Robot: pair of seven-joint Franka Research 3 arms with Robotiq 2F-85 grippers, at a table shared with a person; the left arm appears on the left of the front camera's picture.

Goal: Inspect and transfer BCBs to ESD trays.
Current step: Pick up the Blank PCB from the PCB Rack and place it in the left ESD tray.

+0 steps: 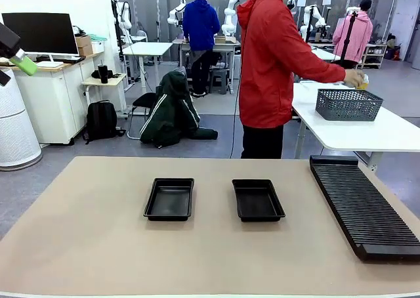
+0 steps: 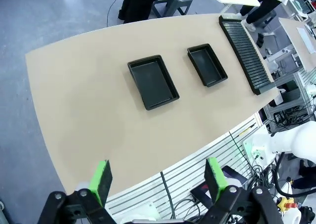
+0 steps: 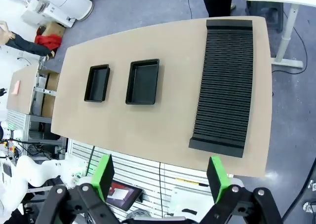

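Front view: you have the left ESD tray and right ESD tray side by side, apart, mid tan table. Ribbed rack at 3 o'clock, person in red at 12.
Left wrist view: your left gripper gapes wide, holding nothing, well above the table.
Right wrist view: right gripper same, empty.

Ahead of the left gripper, black with bright green pads, the table is plain tan and the ESD trays are matte black. Beyond the right gripper, likewise black and green, the rack is black with fine ribs. The person wears a red jacket. Just below their hand, the mesh basket is dark grey.
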